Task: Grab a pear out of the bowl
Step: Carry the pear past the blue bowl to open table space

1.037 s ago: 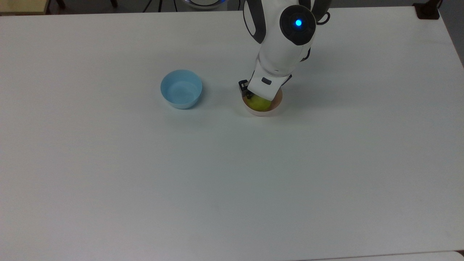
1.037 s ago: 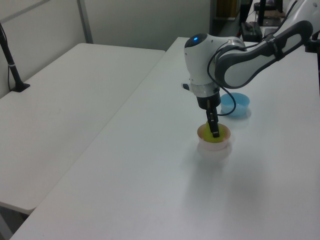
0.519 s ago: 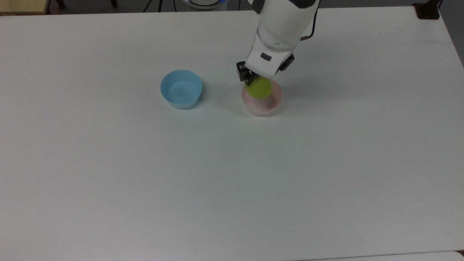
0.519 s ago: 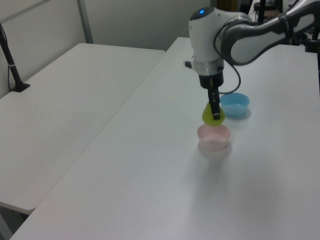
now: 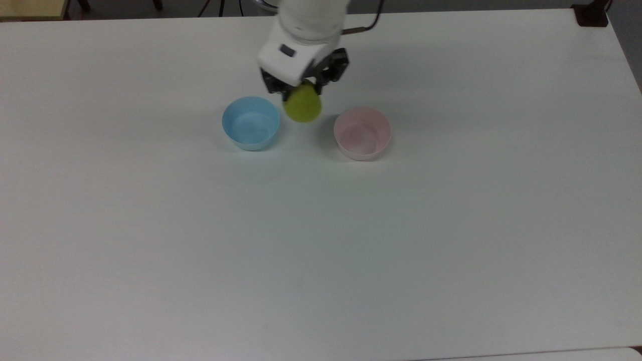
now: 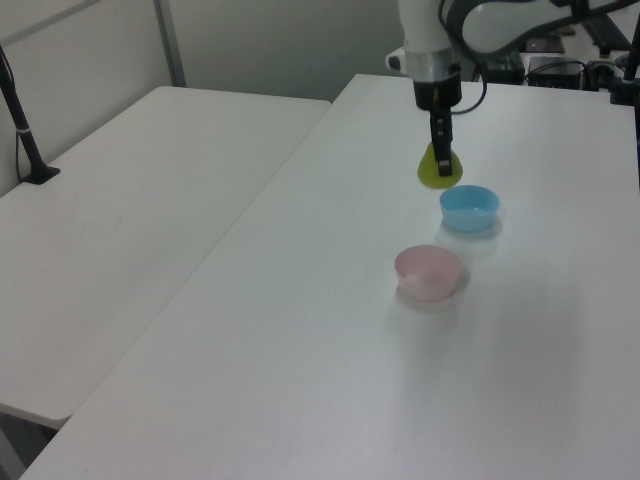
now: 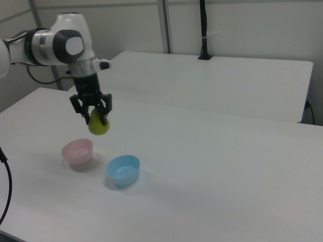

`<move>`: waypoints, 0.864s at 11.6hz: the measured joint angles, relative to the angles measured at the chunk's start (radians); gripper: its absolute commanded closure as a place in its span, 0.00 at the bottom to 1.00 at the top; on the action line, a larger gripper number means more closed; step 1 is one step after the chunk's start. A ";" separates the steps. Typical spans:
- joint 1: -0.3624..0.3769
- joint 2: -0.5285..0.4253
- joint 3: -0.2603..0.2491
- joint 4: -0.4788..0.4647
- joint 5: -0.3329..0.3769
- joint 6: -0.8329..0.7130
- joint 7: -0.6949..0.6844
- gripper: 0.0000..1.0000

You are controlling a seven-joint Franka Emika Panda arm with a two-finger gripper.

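The gripper (image 5: pixel 301 90) pinches the pear (image 5: pixel 302 104) by its narrow top, the fruit hanging clear above the desk (image 5: pixel 321 250); the pink bowl (image 5: pixel 362 133) sits below it toward the top view's right, holding nothing; the light blue bowl (image 5: pixel 251 123) sits below toward the top view's left.

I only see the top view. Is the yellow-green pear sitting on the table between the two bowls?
Observer: No. In the right view, the small rounded yellow-green pear hangs in the air, clearly higher than the rim of the small pale pink plastic bowl.
Operator: Is the tool really holding it?
Observer: Yes. The right view shows the tool with a black finger on each side of the pear's top.
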 measured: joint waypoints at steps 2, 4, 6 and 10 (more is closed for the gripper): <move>-0.103 -0.013 -0.003 0.000 0.000 -0.003 -0.083 0.63; -0.207 -0.011 -0.004 -0.004 0.000 -0.003 -0.157 0.63; -0.300 0.001 -0.005 -0.016 0.000 0.010 -0.223 0.63; -0.434 0.072 -0.006 -0.069 -0.002 0.138 -0.259 0.61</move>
